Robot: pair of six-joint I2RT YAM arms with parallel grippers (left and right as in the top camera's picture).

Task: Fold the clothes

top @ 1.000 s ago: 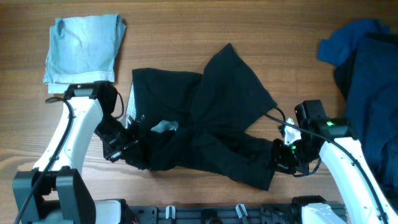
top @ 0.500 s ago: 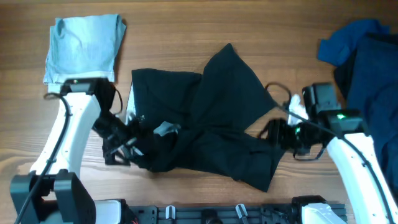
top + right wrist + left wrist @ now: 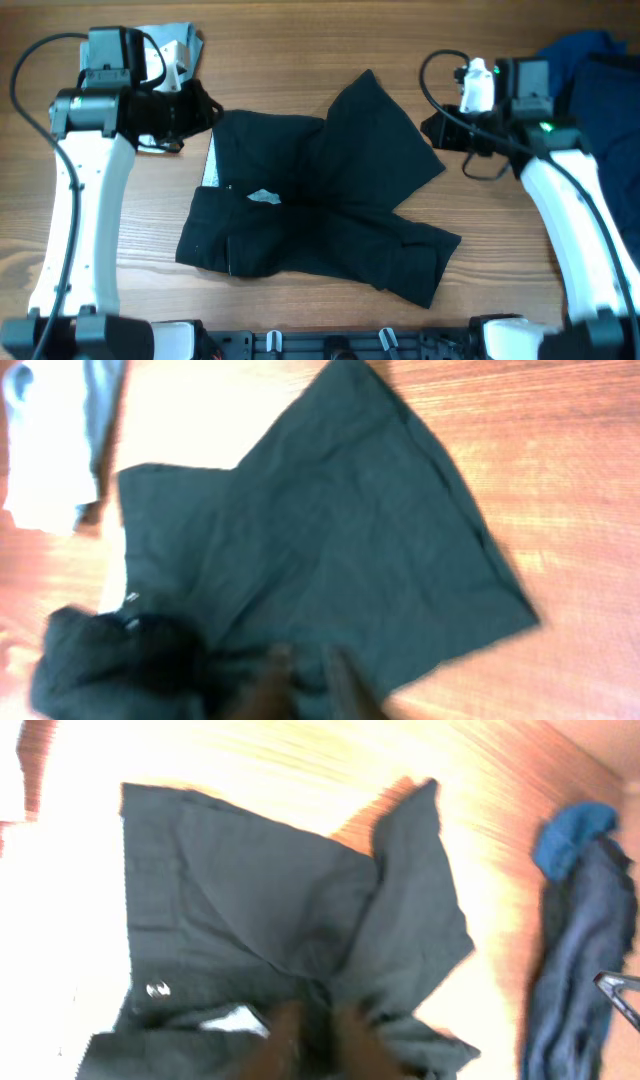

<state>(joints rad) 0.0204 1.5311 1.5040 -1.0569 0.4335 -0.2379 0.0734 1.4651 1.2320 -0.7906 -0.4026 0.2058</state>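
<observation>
Now, left to right: my left hand (image 3: 203, 108) is clenched with nothing visibly in it, just beside the far-left corner of the black shorts (image 3: 320, 190). A pale blue garment (image 3: 188, 38) peeks out behind that arm. The shorts lie rumpled mid-bench (image 3: 300, 40), between both hands. Their whitish waistband edge faces left, the legs splay rightward, and the long axis runs roughly left-right. I note the right hand (image 3: 435, 130) also clenched, seemingly empty, just beside the upper leg's right edge. The dark blue garments (image 3: 600, 90) are heaped at far right.
</observation>
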